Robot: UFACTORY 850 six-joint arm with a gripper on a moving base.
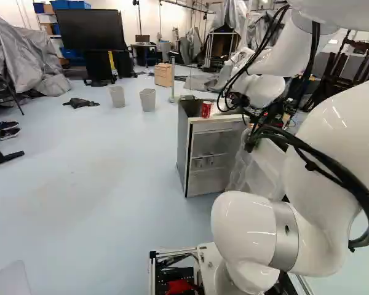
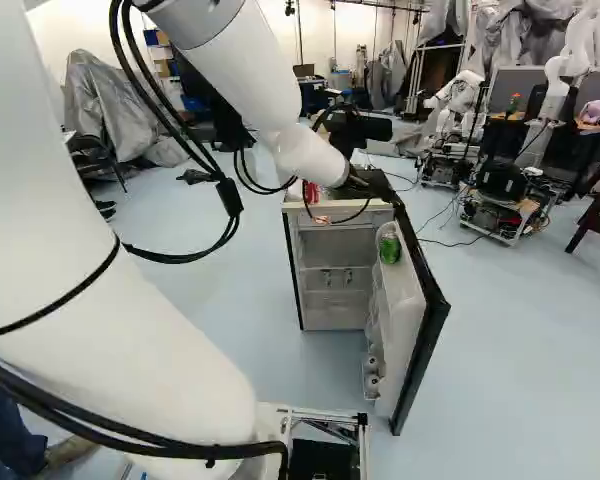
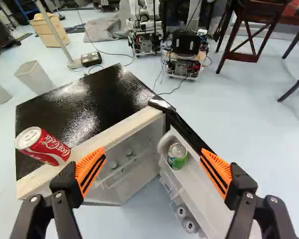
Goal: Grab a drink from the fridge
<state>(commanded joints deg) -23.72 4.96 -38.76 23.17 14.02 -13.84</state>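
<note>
While the fridge (image 3: pixel 104 97) stands open, end effector (image 2: pixel 358 181) released, orange pads (image 3: pixel 217 171) wide apart

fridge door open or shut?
Open: the door stands swung out from the cabinet, shelves inside and a green can in its rack showing.

A way down lies open above the green can (image 3: pixel 177 157); white door liner (image 3: pixel 202 186) hems it in, hinge side far; the open door (image 2: pixel 424 350) blocks the right; left, the fridge (image 3: pixel 104 94) stands with the red can (image 3: pixel 46 146) on top; between fridge and door, a gap widens toward the near side
</note>
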